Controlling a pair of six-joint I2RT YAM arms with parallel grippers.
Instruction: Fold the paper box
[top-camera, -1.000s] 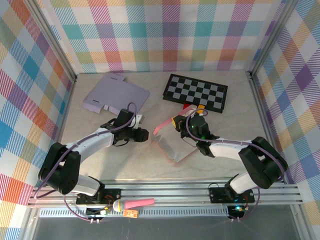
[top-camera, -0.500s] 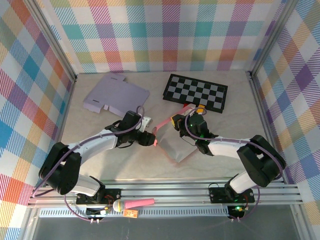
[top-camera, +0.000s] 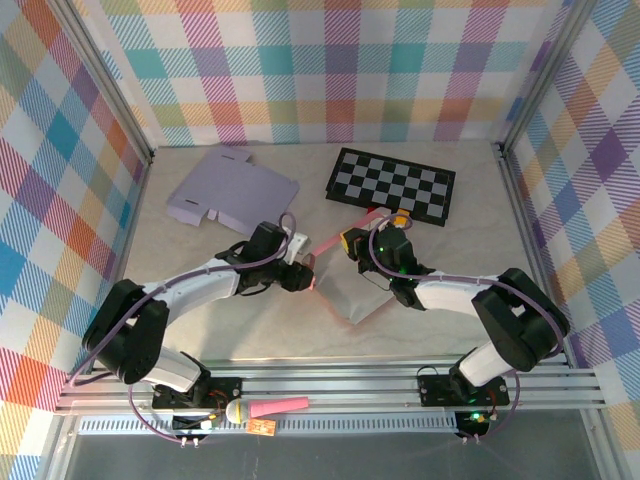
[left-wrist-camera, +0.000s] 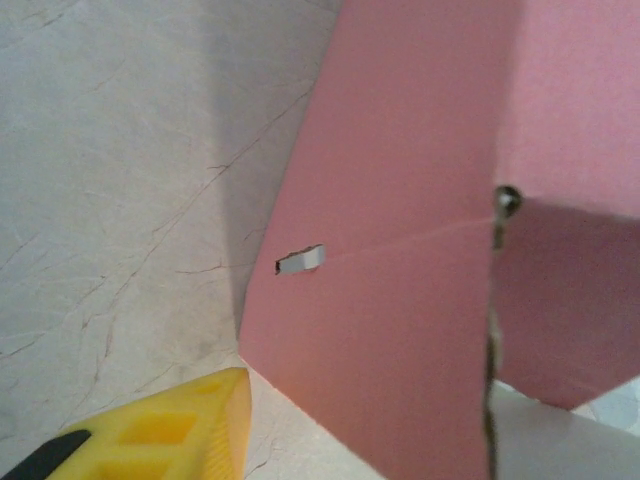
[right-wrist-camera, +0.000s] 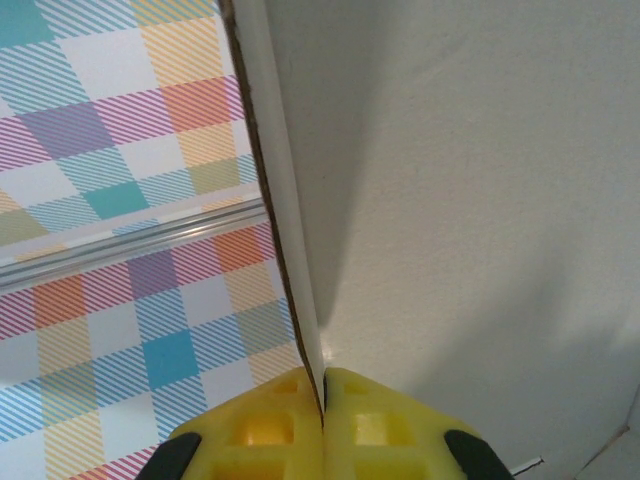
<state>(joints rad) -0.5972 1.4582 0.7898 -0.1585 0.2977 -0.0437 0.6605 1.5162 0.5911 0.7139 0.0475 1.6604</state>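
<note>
- Top view: I see the pink paper box (top-camera: 350, 297) near the middle of the table (top-camera: 440, 330), between my two arms. It is part-raised, with its pale inner face up and a pink flap reaching toward the far side.
- Top view: the right claw (top-camera: 352, 243) is at the box's far right edge. The left claw (top-camera: 305, 277) is against the box's left edge, and from here I cannot tell how far open it is.
- Top view: a checkered board (top-camera: 392, 185) and a lavender cardboard sheet (top-camera: 228, 190) lie flat on the far part of the table, both apart from the box.
- Left wrist: the box's pink outer face (left-wrist-camera: 400, 250) stands up off the table, with a fold line and a small slot (left-wrist-camera: 300, 262) on it. One yellow finger (left-wrist-camera: 190, 425) sits low, just beside the panel's bottom corner. I cannot tell whether this claw is grasping.
- Right wrist: this is the close look the top view lacks. The right claw (right-wrist-camera: 322, 395) is clenched, its yellow fingers pinching a thin panel edge. The box's white inner face (right-wrist-camera: 480, 200) is on the right and the plaid wall (right-wrist-camera: 130, 200) on the left.
</note>
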